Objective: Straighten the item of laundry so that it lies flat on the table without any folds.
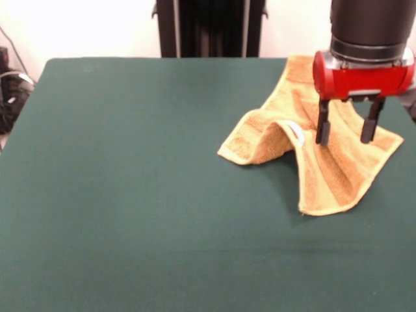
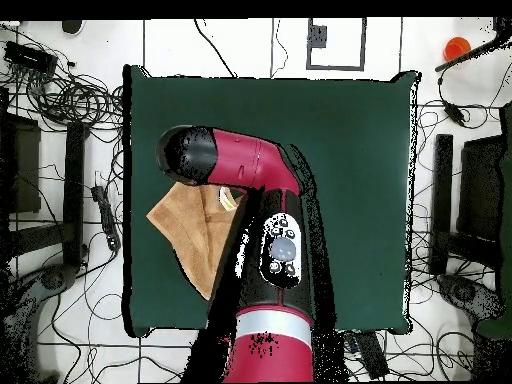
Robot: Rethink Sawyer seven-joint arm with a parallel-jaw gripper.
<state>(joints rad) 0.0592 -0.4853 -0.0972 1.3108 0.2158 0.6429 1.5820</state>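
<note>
Towel [image 1: 325,156] rumpled at table [image 1: 130,195] edge, 3 o'clock in front view; one corner folded over, ridge raised. Gripper [image 1: 345,133] directly above, fingers apart, empty. Cloth judged light, limp, non-slippery; best grasp: folded corner, 9 o'clock side.

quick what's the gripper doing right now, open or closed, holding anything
Gripper: open, fingers spread well above the towel, holding nothing.
</note>
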